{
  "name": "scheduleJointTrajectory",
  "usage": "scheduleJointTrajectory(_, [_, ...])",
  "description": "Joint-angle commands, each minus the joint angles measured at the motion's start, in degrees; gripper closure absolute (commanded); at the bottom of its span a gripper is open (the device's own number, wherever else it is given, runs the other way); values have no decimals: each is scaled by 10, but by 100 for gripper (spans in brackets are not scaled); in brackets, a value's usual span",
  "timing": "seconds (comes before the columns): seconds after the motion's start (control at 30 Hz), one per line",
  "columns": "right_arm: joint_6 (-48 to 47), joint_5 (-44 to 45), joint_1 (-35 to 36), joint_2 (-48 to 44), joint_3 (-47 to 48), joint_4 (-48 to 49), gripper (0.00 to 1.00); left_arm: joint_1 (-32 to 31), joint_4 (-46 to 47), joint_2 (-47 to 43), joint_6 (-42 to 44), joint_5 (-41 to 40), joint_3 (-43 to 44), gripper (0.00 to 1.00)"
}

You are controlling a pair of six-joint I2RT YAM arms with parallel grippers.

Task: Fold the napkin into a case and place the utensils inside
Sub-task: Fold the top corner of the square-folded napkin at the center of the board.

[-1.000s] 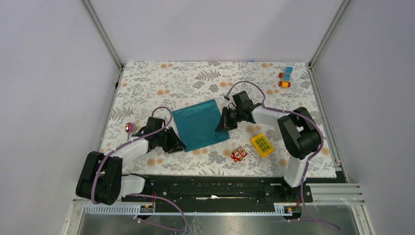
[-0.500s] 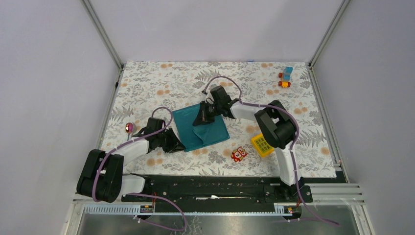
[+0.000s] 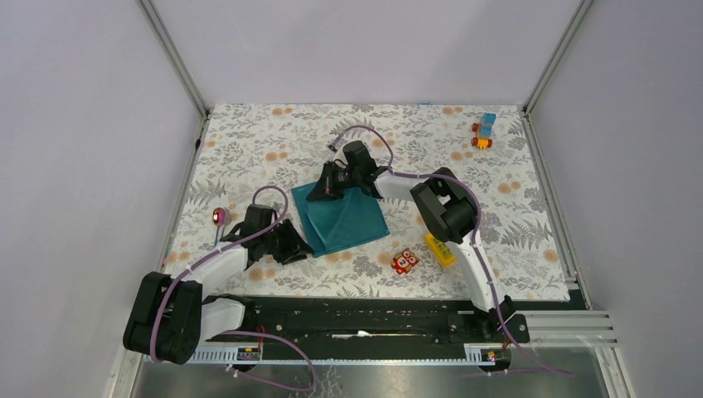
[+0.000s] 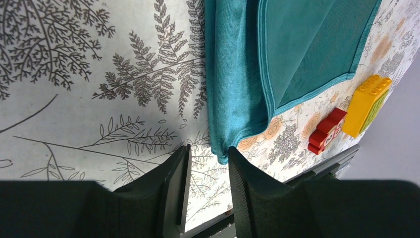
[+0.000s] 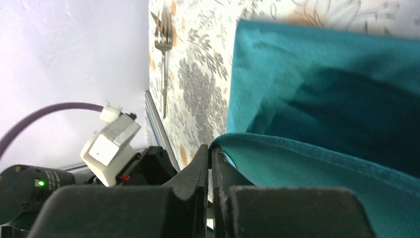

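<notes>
The teal napkin (image 3: 348,220) lies mid-table, partly folded over itself. My right gripper (image 3: 326,187) is shut on the napkin's edge (image 5: 277,148) and holds it lifted above the cloth's far-left part. At the napkin's near-left corner (image 4: 223,148) my left gripper (image 4: 208,149) stands open. That corner sits just past the fingertips and touches one finger (image 4: 247,188); nothing is held. A spoon with a pink-red bowl (image 3: 219,216) lies to the left near the table edge. The right wrist view shows a slim metal utensil (image 5: 164,39) beyond the napkin. No finished case is in view.
A red owl toy (image 3: 404,261) and a yellow gridded block (image 3: 439,249) lie right of the napkin, partly under the right arm. A small blue and orange toy (image 3: 485,131) sits at the far right corner. Walls close in the flowered table (image 3: 273,133) on three sides.
My right gripper has carried the napkin's right edge leftward across the cloth, from its right side to over its far-left part. The left gripper has stayed by the near-left corner.
</notes>
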Motion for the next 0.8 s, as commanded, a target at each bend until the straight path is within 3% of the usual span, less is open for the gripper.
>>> scheduleJointTrajectory(0.0, [27, -19, 5, 27, 56, 46, 100, -1, 12, -7, 0, -8, -14, 63])
scheduleJointTrajectory(0.43, [63, -3, 7, 96, 134, 77, 100, -1, 14, -5, -8, -11, -30, 70])
scheduleJointTrajectory(0.77, [56, -4, 7, 138, 198, 47, 97, -1, 7, -11, -11, -17, -30, 71])
